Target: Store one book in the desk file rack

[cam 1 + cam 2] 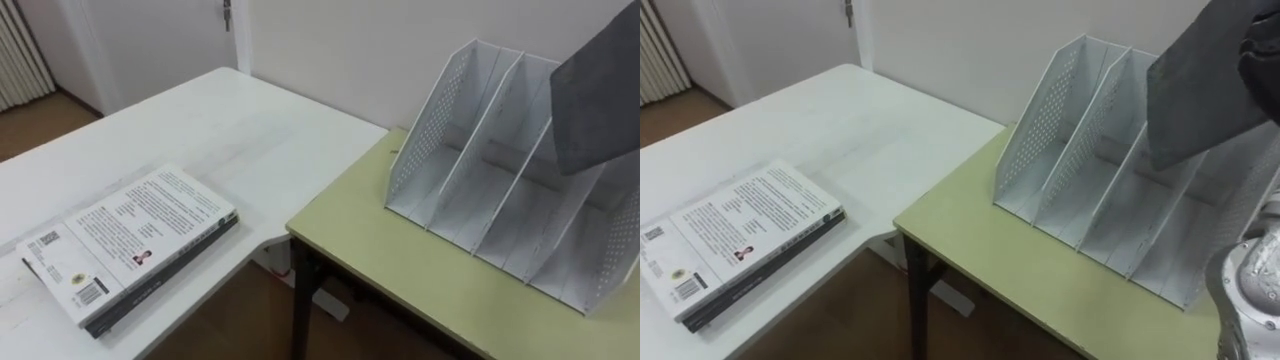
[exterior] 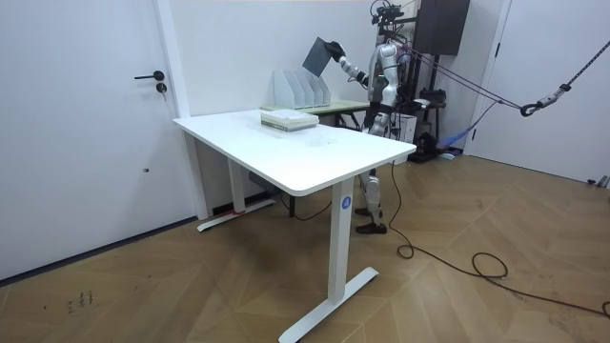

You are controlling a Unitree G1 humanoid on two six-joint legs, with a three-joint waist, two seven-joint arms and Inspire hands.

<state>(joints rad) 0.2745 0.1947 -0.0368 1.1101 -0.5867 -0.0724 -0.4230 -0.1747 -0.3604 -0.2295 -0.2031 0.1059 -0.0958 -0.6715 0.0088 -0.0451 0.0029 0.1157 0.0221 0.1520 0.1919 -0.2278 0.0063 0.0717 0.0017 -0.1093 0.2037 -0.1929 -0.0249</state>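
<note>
Broadly, the white table [image 1: 230, 130] takes up the left, with a pale green desk [image 1: 400, 270] butted against its corner; the room view shows the robot standing at that desk. On the desk stands a white perforated file rack [image 1: 432, 125], its slots open towards the robot. A stack of books [image 1: 130, 245] lies flat near the white table's front edge. The dark grey book [image 1: 1200, 85] hangs tilted above the rack's right-hand compartments; whether its lower corner is inside a slot cannot be told. The right hand [image 1: 1265, 40] has its fingers curled round the book's upper edge.
</note>
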